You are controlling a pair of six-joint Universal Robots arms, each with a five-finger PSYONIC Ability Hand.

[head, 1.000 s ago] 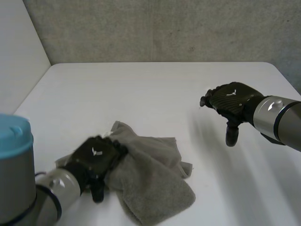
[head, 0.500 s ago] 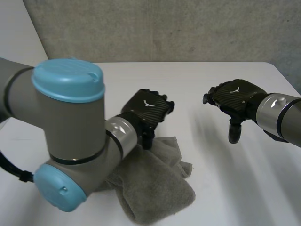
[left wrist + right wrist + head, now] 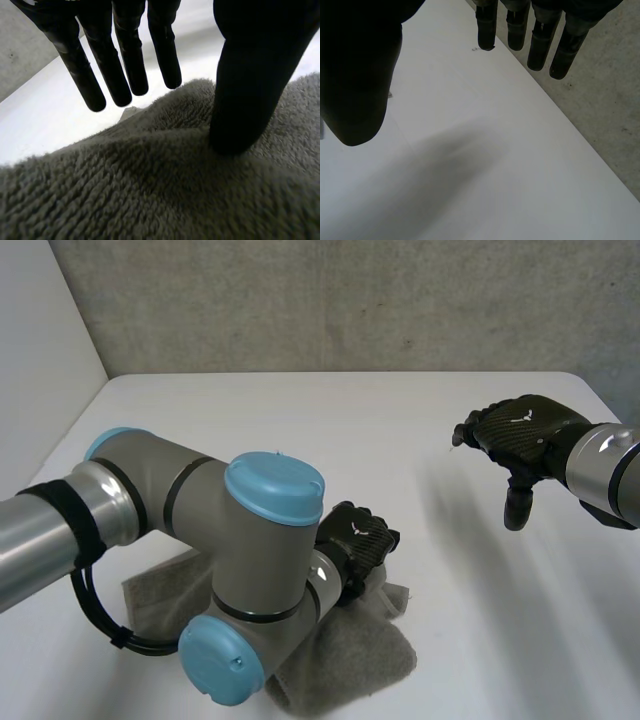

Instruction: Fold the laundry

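Grey terry cloth, a towel (image 3: 368, 655), lies bunched in a soft heap at the near edge of the white table (image 3: 330, 430) in the head view, partly hidden behind the left arm (image 3: 250, 570), with one flap showing on the arm's other side. No clean fold or squared edge can be made out, so the job looks to be in its early part: the cloth would need spreading flat before any proper folding. The left hand (image 3: 358, 540) sits on the far side of the heap, while the right hand (image 3: 520, 435) hangs above bare table, well apart from the cloth. From the left wrist, the towel (image 3: 150, 190) shows a thick looped pile, humped and creased under the palm; the fingers (image 3: 125, 60) are straight and slightly spread above its far edge, the thumb (image 3: 240, 100) presses its tip down into the pile, and nothing is pinched between them. From the right wrist, the fingers (image 3: 540, 40) are straight and relaxed, the thumb (image 3: 355, 75) stands off to one side, and below them is plain tabletop (image 3: 495, 175) with nothing held.
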